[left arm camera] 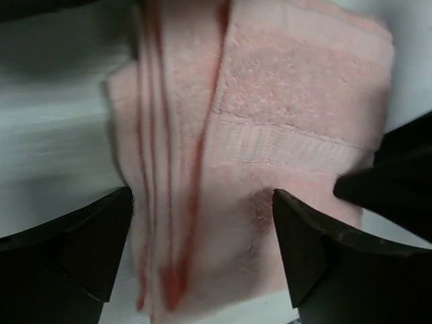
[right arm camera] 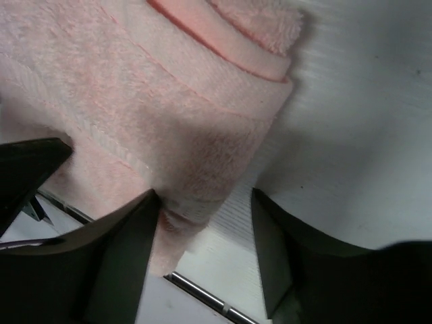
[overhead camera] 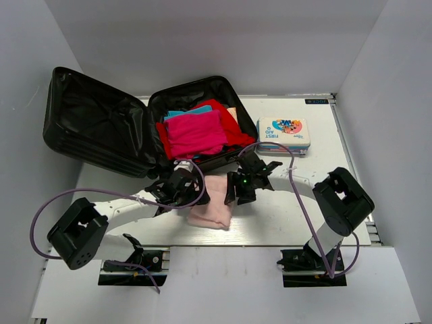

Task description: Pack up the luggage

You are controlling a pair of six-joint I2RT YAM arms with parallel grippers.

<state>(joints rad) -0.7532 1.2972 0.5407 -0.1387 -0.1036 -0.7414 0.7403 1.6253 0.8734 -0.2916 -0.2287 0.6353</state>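
The black luggage lies open at the back left, its lid flat to the left. Its right half holds folded magenta, red and teal clothes. A folded pink towel lies on the table in front of it. My left gripper is open over the towel's left edge; the towel lies between and beyond its fingers. My right gripper is open at the towel's right edge, with one corner of the towel between its jaws, one finger touching the cloth.
A first-aid tin lies right of the luggage at the back. A metal rail runs along the table's near edge under the right gripper. Grey walls enclose the table on three sides.
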